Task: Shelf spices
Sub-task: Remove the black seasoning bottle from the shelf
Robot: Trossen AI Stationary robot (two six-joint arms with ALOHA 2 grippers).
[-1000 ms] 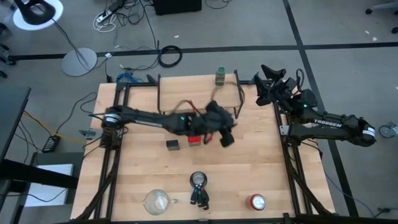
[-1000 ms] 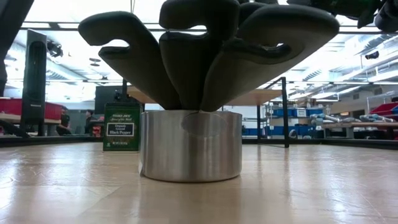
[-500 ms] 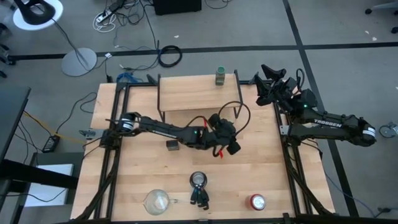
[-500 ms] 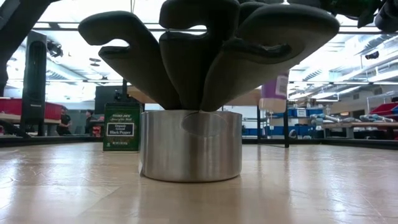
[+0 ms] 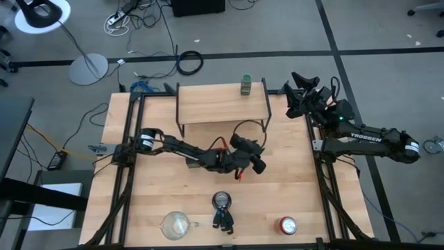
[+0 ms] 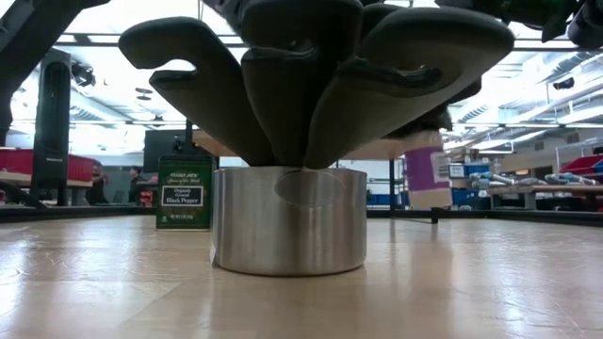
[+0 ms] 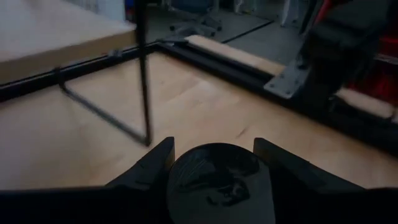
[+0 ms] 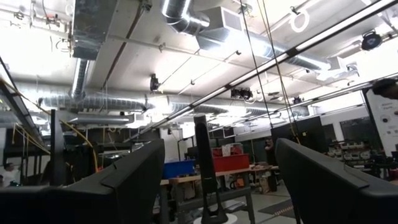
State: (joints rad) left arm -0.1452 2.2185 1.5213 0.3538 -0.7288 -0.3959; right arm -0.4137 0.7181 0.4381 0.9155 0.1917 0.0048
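Lower now, the left hand (image 5: 255,164) grips the purple-labelled jar (image 6: 426,169) just above the desk (image 5: 291,187). Right hand (image 5: 297,89) waits open beside the shelf (image 5: 208,103).

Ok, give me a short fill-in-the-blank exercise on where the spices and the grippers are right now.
1. The left gripper is shut on the dark-lidded ____.
2. The green-lidded jar stands on top of the ____.
3. The right gripper waits, jaws ____, off the table's right rear corner.
4. The olive tin reads "Black ____".

Missing words: jar; shelf; open; Pepper
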